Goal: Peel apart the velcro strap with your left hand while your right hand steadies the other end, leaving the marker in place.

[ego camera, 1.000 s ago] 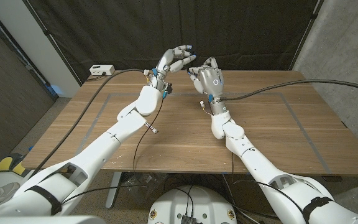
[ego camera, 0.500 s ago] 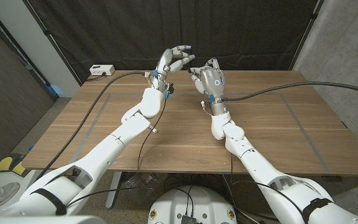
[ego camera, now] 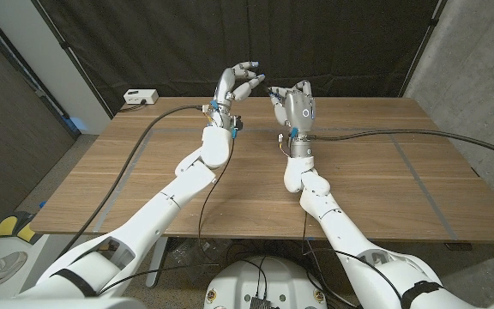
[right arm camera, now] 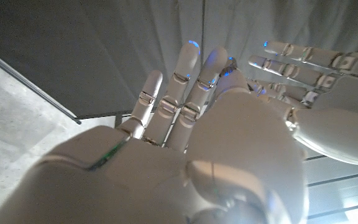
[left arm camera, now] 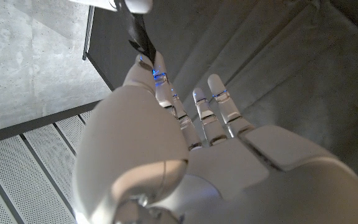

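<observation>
Both hands are raised above the far middle of the wooden table (ego camera: pixel 376 172), fingertips facing each other. My left hand (ego camera: pixel 237 83) has its fingers bent toward the right hand (ego camera: pixel 293 106). In the left wrist view a thin dark velcro strap (left arm camera: pixel 140 34) runs from my left hand's fingers (left arm camera: pixel 160 81) up to a white fingertip, so the left hand pinches one end. The other end seems held by the right hand, whose fingers (right arm camera: pixel 185 81) reach up beside the left hand (right arm camera: pixel 309 68). In the head view the strap is only a dark speck (ego camera: pixel 265 85) between the fingertips.
A white box (ego camera: pixel 140 97) sits at the table's far left edge. Black cables (ego camera: pixel 384 133) trail over the table from both wrists. A black curtain hangs right behind the hands. Grey tape lines mark the tabletop.
Both arms have shifted only a little over the table. The two hands have drawn slightly apart, the right one turning more upright.
</observation>
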Controlling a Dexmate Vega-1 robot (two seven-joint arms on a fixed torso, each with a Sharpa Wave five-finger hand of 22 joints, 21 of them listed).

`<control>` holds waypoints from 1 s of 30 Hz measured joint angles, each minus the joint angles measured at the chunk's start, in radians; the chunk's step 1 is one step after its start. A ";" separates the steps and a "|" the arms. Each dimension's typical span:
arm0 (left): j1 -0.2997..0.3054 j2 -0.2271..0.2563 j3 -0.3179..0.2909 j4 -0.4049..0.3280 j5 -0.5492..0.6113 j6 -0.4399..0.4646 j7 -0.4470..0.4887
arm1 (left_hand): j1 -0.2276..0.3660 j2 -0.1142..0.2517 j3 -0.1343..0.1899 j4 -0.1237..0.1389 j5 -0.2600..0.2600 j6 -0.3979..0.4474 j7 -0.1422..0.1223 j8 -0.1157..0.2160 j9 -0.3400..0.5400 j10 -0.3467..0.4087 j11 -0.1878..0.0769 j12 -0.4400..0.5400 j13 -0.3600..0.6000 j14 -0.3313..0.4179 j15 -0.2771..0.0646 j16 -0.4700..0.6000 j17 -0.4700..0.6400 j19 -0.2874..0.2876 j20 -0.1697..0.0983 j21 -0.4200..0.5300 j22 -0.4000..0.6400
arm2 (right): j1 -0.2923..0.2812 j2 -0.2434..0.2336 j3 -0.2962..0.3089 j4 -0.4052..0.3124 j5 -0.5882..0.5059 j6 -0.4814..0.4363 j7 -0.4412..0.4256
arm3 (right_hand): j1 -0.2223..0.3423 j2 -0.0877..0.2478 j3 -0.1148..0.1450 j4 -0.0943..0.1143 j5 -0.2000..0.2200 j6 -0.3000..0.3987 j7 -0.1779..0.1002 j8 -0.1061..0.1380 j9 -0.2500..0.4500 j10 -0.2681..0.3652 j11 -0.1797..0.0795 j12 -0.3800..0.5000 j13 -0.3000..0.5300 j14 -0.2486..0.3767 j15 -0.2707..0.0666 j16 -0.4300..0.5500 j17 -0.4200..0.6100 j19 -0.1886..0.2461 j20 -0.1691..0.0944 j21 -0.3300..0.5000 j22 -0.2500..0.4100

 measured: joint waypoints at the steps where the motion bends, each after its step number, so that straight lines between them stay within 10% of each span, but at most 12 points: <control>1: 0.003 -0.002 0.001 -0.005 0.003 0.002 0.005 | 0.000 0.000 0.009 -0.006 0.000 0.000 0.000 0.000 0.000 0.004 0.004 0.004 0.002 0.000 0.000 0.000 0.000 0.002 -0.002 0.000 0.000 | -0.005 0.030 0.032 0.000 -0.004 0.014 0.000 | 0.000 0.000 0.002 0.002 -0.002 0.000 0.000 -0.001 0.000 -0.001 0.001 0.000 0.000 0.000 0.000 0.000 -0.001 0.000 0.000 0.000 0.000; 18: 0.026 -0.017 0.011 -0.038 0.054 0.031 0.081 | 0.020 -0.020 0.031 -0.011 -0.004 0.016 0.016 0.039 0.000 0.023 0.020 0.028 0.012 0.000 0.000 -0.008 0.005 -0.002 -0.012 0.008 0.000 | -0.028 0.247 0.292 -0.026 -0.039 0.221 0.001 | -0.009 0.016 0.016 0.005 -0.041 -0.022 0.000 -0.001 0.009 -0.006 -0.004 -0.007 -0.009 0.000 0.000 0.000 -0.015 -0.007 0.001 0.019 0.009; 30: 0.034 -0.025 0.019 -0.045 0.066 0.034 0.096 | 0.020 -0.020 0.031 -0.011 -0.009 0.011 0.021 0.042 0.000 0.023 0.020 0.034 0.017 0.000 0.000 -0.014 0.009 -0.007 -0.018 0.013 0.000 | -0.045 0.287 0.348 -0.052 0.002 0.340 0.000 | -0.013 0.021 0.027 0.005 -0.065 -0.031 0.001 0.004 0.012 -0.010 -0.008 -0.015 -0.018 0.000 0.000 0.000 -0.020 -0.019 0.000 0.034 0.009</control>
